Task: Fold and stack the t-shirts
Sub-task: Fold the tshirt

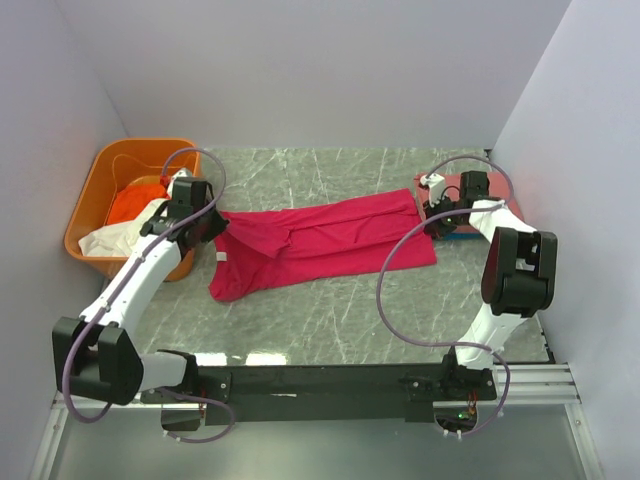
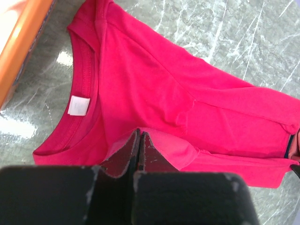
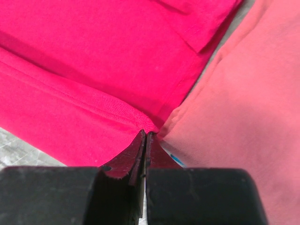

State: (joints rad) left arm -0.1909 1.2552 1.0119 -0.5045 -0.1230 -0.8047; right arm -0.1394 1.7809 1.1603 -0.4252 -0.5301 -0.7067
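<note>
Crimson t-shirt lengthwise left-right, collar leftward, left gripper and right gripper each clamped on it

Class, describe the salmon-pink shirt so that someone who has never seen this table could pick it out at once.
Find the grey marble table, then the long crimson t-shirt stretched across it. At that shirt's right end lies the salmon-pink shirt: smaller, paler, with a blue edge beneath it.

Orange tub far-left on marble table
</note>
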